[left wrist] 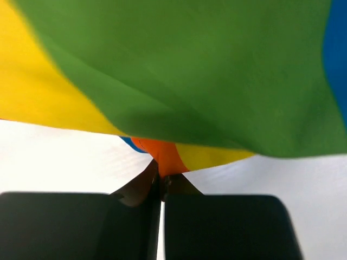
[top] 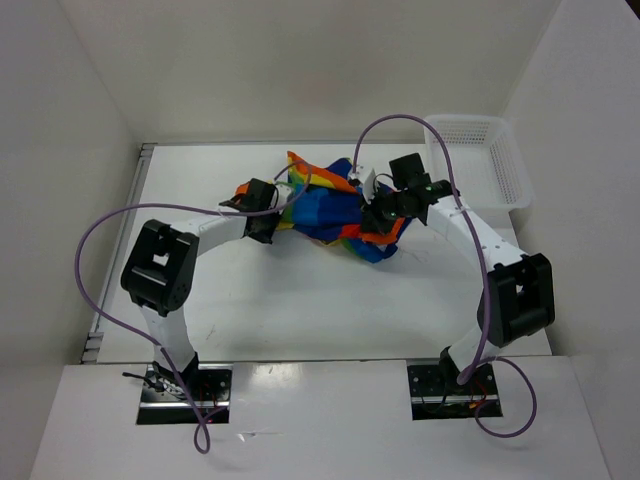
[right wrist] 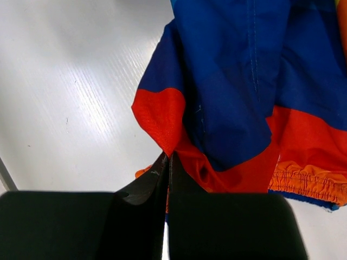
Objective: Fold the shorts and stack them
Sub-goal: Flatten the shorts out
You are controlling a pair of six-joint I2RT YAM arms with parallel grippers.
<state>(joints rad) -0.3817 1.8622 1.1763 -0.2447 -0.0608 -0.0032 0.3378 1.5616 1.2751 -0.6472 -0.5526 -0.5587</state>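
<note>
Shorts [top: 330, 205] sit crumpled on table [top: 300, 300], outside the basket [top: 510, 165].

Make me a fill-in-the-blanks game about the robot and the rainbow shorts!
1. The left gripper is shut on an ____ bit of the shorts.
2. The right gripper pinches a ____ edge of them.
3. The basket at the far right corner of the table is ____ in colour.
Missing words: orange; red; white.
</note>
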